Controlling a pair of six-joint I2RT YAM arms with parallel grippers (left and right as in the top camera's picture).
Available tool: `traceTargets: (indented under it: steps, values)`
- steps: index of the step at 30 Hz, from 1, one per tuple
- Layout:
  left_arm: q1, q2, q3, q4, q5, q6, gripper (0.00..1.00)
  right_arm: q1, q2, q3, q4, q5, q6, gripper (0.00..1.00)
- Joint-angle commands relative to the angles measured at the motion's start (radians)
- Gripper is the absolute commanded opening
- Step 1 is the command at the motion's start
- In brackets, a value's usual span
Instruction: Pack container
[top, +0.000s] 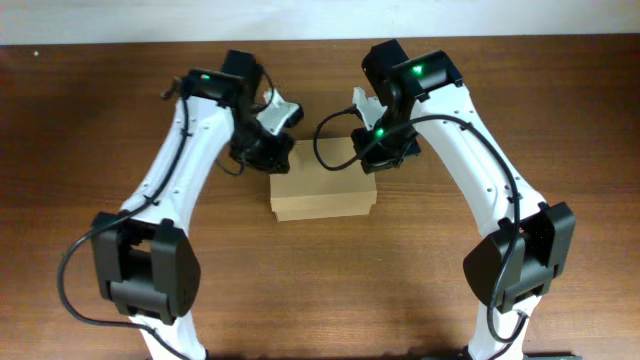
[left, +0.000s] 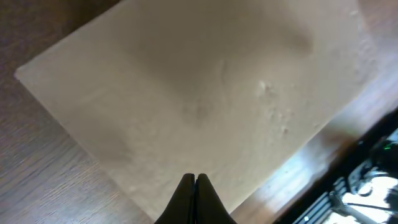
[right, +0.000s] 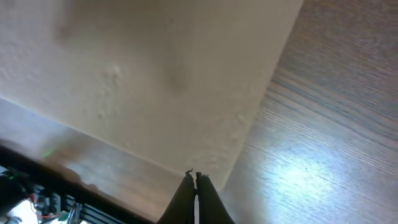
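The container (top: 322, 180) is a plain tan cardboard box in the middle of the table, its flap lid lying flat and closed. It fills the left wrist view (left: 199, 93) and the upper left of the right wrist view (right: 155, 68). My left gripper (left: 194, 179) is shut and empty, its tips over the box top near the back left edge. My right gripper (right: 193, 176) is shut and empty, its tips at the box's back right edge. In the overhead view the left gripper (top: 270, 152) and right gripper (top: 375, 152) sit at the box's two back corners.
The brown wooden table (top: 100, 130) lies all around the box. The arm bases stand at the front left (top: 150, 270) and front right (top: 515, 260). A black cable (top: 335, 125) loops over the box.
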Motion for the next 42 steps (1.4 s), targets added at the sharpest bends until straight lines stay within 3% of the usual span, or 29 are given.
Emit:
traceTargets:
  steps: [1, 14, 26, 32, 34, 37, 42]
  values:
    - [-0.010, -0.017, -0.008, -0.002, -0.073, -0.017, 0.02, 0.006, -0.017, -0.007, 0.019, 0.047, 0.007, 0.04]
    - [-0.010, -0.011, -0.083, 0.067, -0.122, -0.016, 0.02, 0.006, -0.017, -0.247, 0.204, 0.024, 0.011, 0.04]
    - [-0.011, -0.016, -0.161, 0.113, -0.114, -0.032, 0.02, 0.005, -0.020, -0.234, 0.200, 0.025, 0.011, 0.04]
    - [0.002, -0.074, 0.041, 0.050, -0.129, -0.032, 0.02, 0.003, -0.040, -0.021, 0.083, 0.049, 0.011, 0.04]
    - [0.011, -0.094, 0.153, 0.018, -0.157, -0.032, 0.11, 0.003, -0.043, 0.104, 0.016, 0.093, 0.011, 0.04]
    - [0.039, -0.126, 0.376, -0.041, -0.254, -0.032, 0.18, 0.003, -0.043, 0.386, -0.124, 0.230, 0.039, 0.04]
    - [0.097, -0.161, 0.661, -0.136, -0.346, -0.047, 0.22, 0.008, -0.116, 0.698, -0.211, 0.400, 0.102, 0.06]
